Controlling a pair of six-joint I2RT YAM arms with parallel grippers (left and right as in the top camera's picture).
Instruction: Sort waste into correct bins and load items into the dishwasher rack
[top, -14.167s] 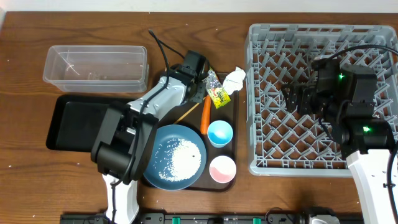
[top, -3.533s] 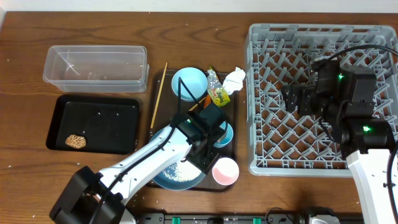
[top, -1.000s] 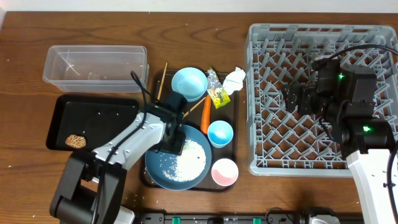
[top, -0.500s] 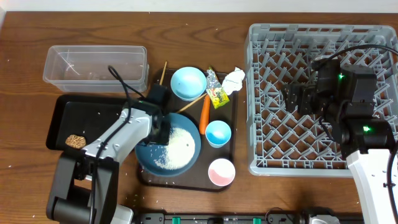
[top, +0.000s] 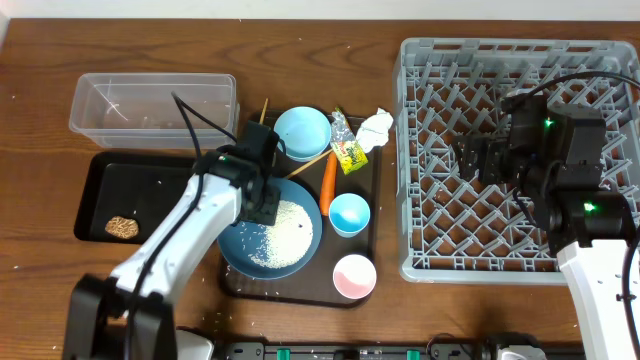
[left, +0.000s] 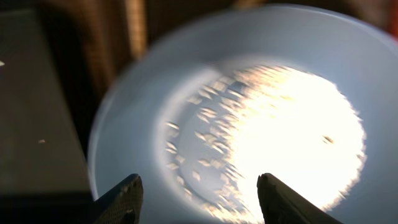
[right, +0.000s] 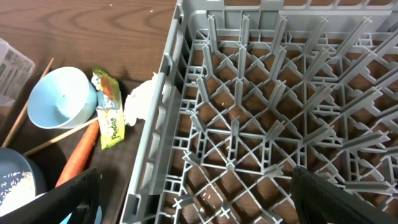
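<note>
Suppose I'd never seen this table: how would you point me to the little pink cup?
Find the big grey rack on the right; a dark brown tray lies just left of it. In the tray's lower right corner in the overhead view, just below the small light blue cup, stands the pink cup, the only pink dish among blue ones.

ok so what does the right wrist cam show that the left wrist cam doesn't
Only the right wrist view: the grey dishwasher rack, the light blue bowl, the wrapper and the white paper wad.
Only the left wrist view: the left fingers, spread wide, and a dark surface at the left edge.
Both: the carrot, a chopstick and the blue plate with rice. It fills the blurred left wrist view, while the right wrist view catches only its edge at bottom left.
</note>
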